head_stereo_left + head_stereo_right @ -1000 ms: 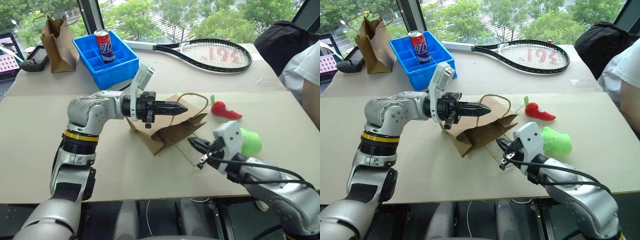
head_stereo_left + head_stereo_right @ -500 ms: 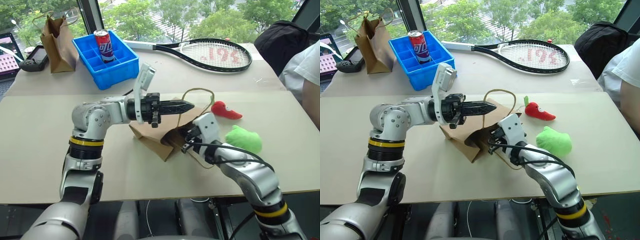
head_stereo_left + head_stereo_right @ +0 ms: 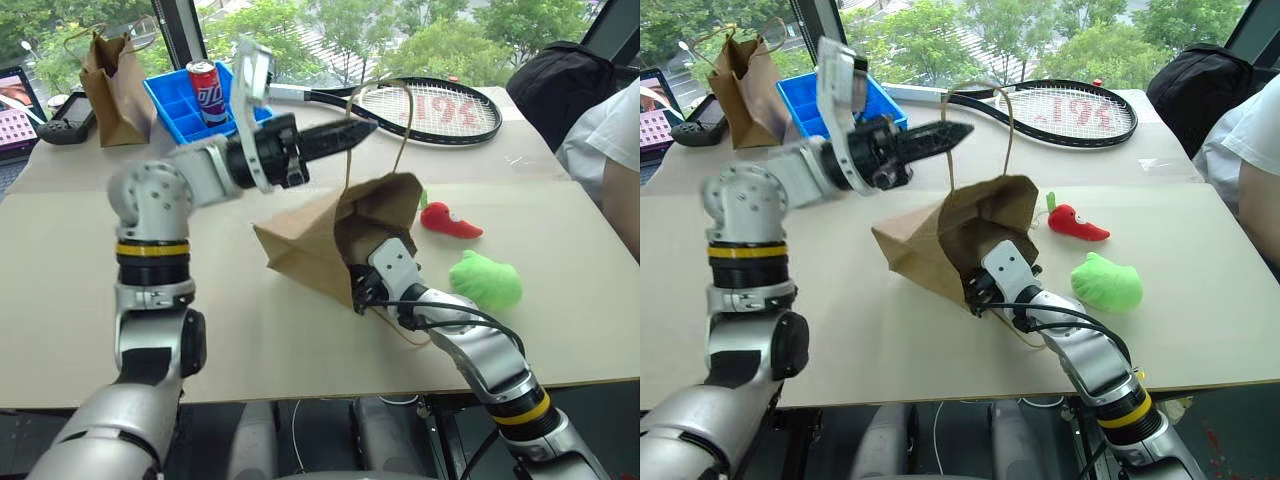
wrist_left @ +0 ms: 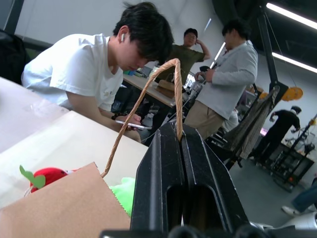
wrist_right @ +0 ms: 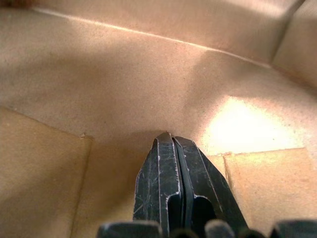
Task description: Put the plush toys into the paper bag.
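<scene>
The paper bag (image 3: pixel 305 240) lies tilted on the table with its mouth lifted toward the toys. My left gripper (image 3: pixel 366 127) is raised above it, shut on one cord handle (image 4: pixel 130 116) that loops over its fingers. Inside the bag's mouth, my right gripper (image 5: pixel 169 139) is shut and empty, with its tips against the inner paper wall. The red chili plush toy (image 3: pixel 452 221) lies on the table just right of the bag. The green plush toy (image 3: pixel 487 280) sits nearer, beside my right forearm.
A blue crate (image 3: pixel 168 100) with a red can (image 3: pixel 205 88) stands at the back left, next to a darker wrinkled bag (image 3: pixel 113 78). A tennis racket (image 3: pixel 440 108) lies at the back. A person in white (image 3: pixel 618 165) sits at the right edge.
My left gripper rose with the handle and pulled the bag's mouth up and open. My right gripper pushed deeper into the mouth.
</scene>
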`<state>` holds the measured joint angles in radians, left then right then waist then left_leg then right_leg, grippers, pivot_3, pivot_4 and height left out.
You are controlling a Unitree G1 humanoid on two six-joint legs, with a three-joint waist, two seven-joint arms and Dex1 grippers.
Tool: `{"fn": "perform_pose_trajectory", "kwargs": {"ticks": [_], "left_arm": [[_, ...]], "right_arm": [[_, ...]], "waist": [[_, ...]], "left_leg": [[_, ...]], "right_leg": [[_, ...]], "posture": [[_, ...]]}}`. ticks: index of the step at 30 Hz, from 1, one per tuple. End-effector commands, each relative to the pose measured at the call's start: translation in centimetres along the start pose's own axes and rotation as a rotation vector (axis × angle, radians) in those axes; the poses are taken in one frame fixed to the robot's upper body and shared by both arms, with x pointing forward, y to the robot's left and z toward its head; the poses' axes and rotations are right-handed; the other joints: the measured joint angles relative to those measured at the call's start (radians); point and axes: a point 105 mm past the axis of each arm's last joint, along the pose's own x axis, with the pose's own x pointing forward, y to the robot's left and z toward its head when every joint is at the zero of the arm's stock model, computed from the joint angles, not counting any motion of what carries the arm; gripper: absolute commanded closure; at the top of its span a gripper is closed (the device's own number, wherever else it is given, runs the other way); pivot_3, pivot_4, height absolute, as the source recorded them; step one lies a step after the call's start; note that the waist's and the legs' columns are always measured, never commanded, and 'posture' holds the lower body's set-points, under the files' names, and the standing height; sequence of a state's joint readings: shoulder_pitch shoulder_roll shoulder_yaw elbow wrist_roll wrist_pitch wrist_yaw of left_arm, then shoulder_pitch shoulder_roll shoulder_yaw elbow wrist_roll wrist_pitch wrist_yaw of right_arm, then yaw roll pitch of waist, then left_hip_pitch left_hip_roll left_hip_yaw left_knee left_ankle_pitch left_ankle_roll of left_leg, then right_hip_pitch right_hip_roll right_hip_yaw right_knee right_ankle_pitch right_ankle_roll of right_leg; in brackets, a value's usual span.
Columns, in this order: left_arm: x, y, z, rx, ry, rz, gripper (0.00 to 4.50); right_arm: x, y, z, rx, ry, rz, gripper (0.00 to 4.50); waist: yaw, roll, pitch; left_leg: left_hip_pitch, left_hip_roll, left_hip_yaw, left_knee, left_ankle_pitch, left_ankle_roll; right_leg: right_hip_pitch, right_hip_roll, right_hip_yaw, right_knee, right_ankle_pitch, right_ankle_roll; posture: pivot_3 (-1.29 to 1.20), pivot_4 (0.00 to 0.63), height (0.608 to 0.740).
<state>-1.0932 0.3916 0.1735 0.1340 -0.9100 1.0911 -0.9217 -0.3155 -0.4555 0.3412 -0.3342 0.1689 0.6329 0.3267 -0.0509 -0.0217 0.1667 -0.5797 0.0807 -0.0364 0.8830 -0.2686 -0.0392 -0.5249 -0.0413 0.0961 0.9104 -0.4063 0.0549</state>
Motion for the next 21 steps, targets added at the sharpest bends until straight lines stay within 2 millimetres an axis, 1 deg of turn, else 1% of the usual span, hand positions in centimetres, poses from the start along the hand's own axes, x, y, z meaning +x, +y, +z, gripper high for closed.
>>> {"fn": "perform_pose_trajectory", "kwargs": {"ticks": [1, 4, 7, 10, 12, 15, 17, 19, 21], "left_arm": [[0.8, -2.5, 2.2, 0.122, 0.003, -0.099, 4.50], [0.9, -3.6, 2.6, 0.166, 0.020, -0.146, 4.50], [1.0, -4.1, 3.0, 0.196, 0.027, -0.162, 4.50], [0.9, -4.2, 2.8, 0.203, 0.031, -0.164, 4.50], [0.6, -3.7, 2.1, 0.193, 0.042, -0.151, 4.50], [0.1, -2.5, 0.7, 0.173, 0.061, -0.102, 4.50], [-0.1, -2.1, 0.3, 0.162, 0.060, -0.090, 4.50], [-0.3, -1.7, -0.3, 0.149, 0.062, -0.078, 4.50], [-0.3, -1.4, -0.9, 0.139, 0.063, -0.067, 4.50]], "right_arm": [[0.3, 0.6, -2.4, 0.014, 0.091, 0.021, 4.41], [0.4, 0.5, -2.4, 0.012, 0.094, 0.018, 4.41], [0.3, 0.4, -2.6, 0.010, 0.103, 0.013, 4.41], [0.2, 0.2, -2.7, 0.007, 0.109, 0.009, 4.41], [0.1, 0.1, -2.4, 0.007, 0.101, 0.008, 4.41], [-0.3, -0.2, -0.9, 0.015, 0.040, 0.012, 4.41], [-0.6, -0.5, -0.1, 0.012, 0.010, 0.012, 4.41], [-1.1, -0.9, 1.6, 0.013, -0.056, 0.017, 4.41], [-2.1, -1.6, 3.9, 0.044, -0.150, 0.016, 4.41]], "waist": [[0.000, 0.000, 0.000], [-0.001, 0.000, 0.000], [-0.003, 0.000, 0.000], [-0.004, 0.000, 0.000], [-0.004, 0.000, 0.000], [-0.004, 0.000, 0.000], [-0.003, 0.000, 0.000], [-0.001, 0.000, 0.000], [0.002, 0.000, 0.000]], "left_leg": [[0.000, 0.000, 0.000, 0.000, 0.000, 0.000], [0.000, 0.000, 0.000, 0.000, 0.000, 0.000], [0.000, 0.000, 0.000, 0.000, 0.000, 0.000], [0.000, 0.000, 0.000, 0.000, 0.000, 0.000], [0.000, 0.000, 0.000, 0.000, 0.000, 0.000], [0.000, 0.000, 0.000, 0.000, 0.000, 0.000], [0.000, 0.000, 0.000, 0.000, 0.000, 0.000], [-0.001, 0.000, 0.000, 0.000, 0.000, 0.000], [-0.002, 0.000, 0.000, 0.001, 0.000, 0.000]], "right_leg": [[0.000, 0.000, 0.000, 0.000, 0.000, 0.000], [0.000, 0.000, 0.000, 0.000, 0.000, 0.000], [0.000, 0.000, 0.000, 0.000, 0.000, 0.000], [0.000, 0.000, 0.000, 0.000, 0.000, 0.000], [0.000, 0.000, 0.000, 0.000, 0.000, 0.000], [0.000, 0.000, 0.000, 0.000, 0.000, 0.000], [0.000, 0.000, 0.000, 0.000, 0.000, 0.000], [-0.001, 0.000, 0.000, 0.000, 0.000, 0.000], [-0.001, 0.000, 0.000, 0.000, 0.000, 0.000]], "posture": [[0.00, 0.150, 0.656], [0.00, 0.150, 0.656], [0.00, 0.150, 0.656], [0.00, 0.150, 0.656], [0.00, 0.150, 0.656], [0.00, 0.150, 0.656], [0.00, 0.150, 0.656], [0.00, 0.150, 0.656], [0.00, 0.150, 0.656]]}}
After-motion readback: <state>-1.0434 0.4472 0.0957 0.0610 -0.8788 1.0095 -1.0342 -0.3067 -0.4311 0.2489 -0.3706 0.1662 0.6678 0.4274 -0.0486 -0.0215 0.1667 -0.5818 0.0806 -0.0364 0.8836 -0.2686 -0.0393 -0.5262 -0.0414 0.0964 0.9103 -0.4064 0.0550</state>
